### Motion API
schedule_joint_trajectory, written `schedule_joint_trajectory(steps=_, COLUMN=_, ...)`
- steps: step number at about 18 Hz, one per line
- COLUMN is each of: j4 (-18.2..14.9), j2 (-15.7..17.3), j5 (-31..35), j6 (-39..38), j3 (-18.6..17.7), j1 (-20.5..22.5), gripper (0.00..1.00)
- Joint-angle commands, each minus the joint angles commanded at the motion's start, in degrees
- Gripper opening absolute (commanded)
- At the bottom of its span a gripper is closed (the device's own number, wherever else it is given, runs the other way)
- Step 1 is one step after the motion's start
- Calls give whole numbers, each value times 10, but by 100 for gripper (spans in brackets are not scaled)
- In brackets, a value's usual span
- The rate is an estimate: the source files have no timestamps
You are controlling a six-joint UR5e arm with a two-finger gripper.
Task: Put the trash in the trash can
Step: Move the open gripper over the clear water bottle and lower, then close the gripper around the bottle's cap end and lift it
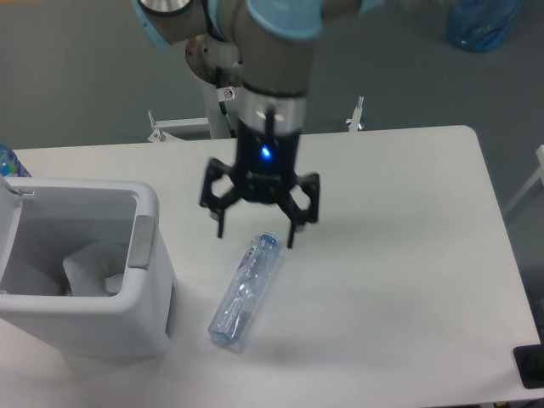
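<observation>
**Bottle on the counter, wrapper in the bin**

The plastic bottle (245, 291) lies flat on its side on the white counter (399, 255). It is clear and looks a bit squashed. Its blue cap points up and away toward the arm, and its bottom end points toward the near edge of the counter. Nothing is holding it.

The white paper wrapper (89, 268) is down inside the trash can (93, 319). It looks crumpled and sits on the bottom, by the wall nearest the bottle.

The trash can is a big white box with round corners and a thick rim. It stands at the left end of the counter, just beside the bottle but not touching it. A grey tab sticks out on the side that faces the bottle.

The gripper (258, 236) hangs right over the cap end of the bottle. Its jaws are spread wide and they hold nothing. The black fingertips point down, one on each side of the cap end. They do not touch the bottle. A small blue light glows on the gripper's body.

The arm reaches down from a white post (231, 102) behind the counter. A blue bag (480, 21) sits on the grey floor far back on the right.
</observation>
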Motion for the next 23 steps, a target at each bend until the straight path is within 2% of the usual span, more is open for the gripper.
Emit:
schedule_joint_trajectory(steps=3, j4=-1, j2=-14, j5=82, j6=1, j3=0, j1=-2, gripper=100)
schedule_joint_trajectory(steps=8, j4=0, j2=-48, j5=85, j6=-3, j3=-10, j1=-5, gripper=100)
schedule_joint_trajectory(steps=11, j4=1, j2=-69, j5=84, j6=1, j3=-14, j1=-30, gripper=100)
schedule_joint_trajectory(steps=13, j4=2, j2=-96, j5=83, j6=5, j3=-13, j1=-41, gripper=100)
schedule_joint_trajectory(steps=15, j4=17, j2=-122, j5=84, j6=3, j3=-9, j1=-56, gripper=100)
schedule_joint_trajectory(steps=23, j4=24, j2=-156, j5=83, j6=6, j3=-17, j1=-77, gripper=100)
